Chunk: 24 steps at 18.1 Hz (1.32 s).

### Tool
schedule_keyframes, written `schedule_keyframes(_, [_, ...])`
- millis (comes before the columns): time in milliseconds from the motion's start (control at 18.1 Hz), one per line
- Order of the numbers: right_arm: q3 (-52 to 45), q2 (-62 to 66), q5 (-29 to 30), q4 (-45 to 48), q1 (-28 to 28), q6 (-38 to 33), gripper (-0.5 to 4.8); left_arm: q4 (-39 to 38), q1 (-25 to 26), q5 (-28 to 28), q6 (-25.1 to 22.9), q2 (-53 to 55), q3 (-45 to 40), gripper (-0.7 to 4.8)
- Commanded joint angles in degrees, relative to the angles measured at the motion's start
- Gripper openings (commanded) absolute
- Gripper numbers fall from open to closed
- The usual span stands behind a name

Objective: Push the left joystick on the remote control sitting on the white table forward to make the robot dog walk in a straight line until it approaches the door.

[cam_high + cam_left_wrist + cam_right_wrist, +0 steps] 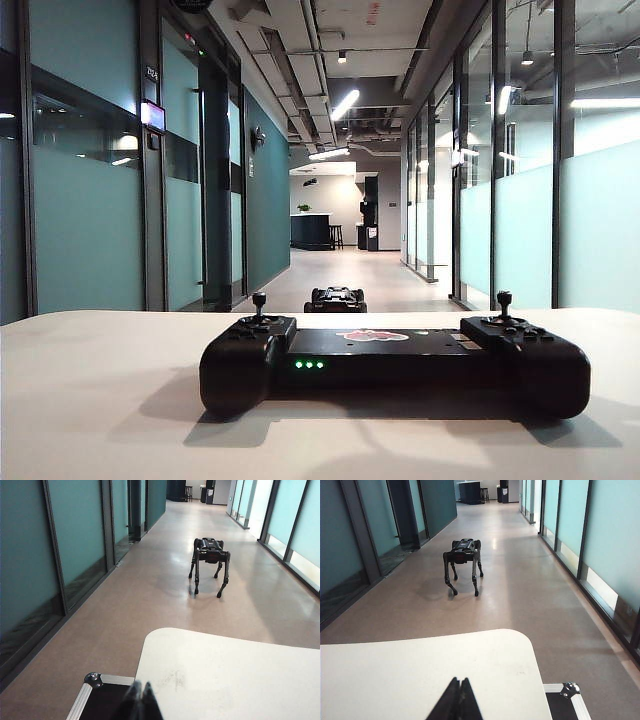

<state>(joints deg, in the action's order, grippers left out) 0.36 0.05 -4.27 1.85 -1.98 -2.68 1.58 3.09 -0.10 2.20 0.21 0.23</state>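
Note:
The black remote control (393, 365) lies on the white table (100, 400) in the exterior view, green LEDs lit on its middle bar. Its left joystick (259, 300) stands upright on the left-hand handle, untouched. The robot dog (336, 298) stands on the corridor floor just past the table's far edge; both wrist views show it too, robot dog (210, 562), robot dog (463, 562). My left gripper (141, 686) is shut and empty over the table's corner (165, 650). My right gripper (459, 681) is shut and empty above the tabletop (420, 665). Neither gripper shows in the exterior view. Neither wrist view shows the remote.
A long corridor with teal glass walls runs away from the table to a far room with a counter (311, 230). A dark door (215, 190) stands on the left wall. Black cases with metal edging (95, 692), (565, 700) sit beside the table.

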Motion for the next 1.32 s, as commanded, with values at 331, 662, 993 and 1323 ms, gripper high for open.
schedule_keyframes(331, [-0.3,-0.2,0.1,1.3,0.0,0.2,-0.01,1.2,0.0,0.2,-4.3,0.0,0.2,-0.06])
schedule_keyframes(662, [6.7,0.5,0.1,-2.5,0.0,0.1,-0.02,1.6,0.0,0.6,2.4,0.2,3.8,-0.06])
schedule_keyframes(993, [18.5,11.3,4.9,-6.4,-1.4,0.1,-0.03,-1.9,-0.1,8.6,5.3,9.7,14.7,-0.06])
schedule_keyframes(1323, [26.8,23.7,4.3,-9.2,-9.2,0.1,-0.04,-3.8,-4.9,13.2,5.4,20.1,22.9,-0.05])
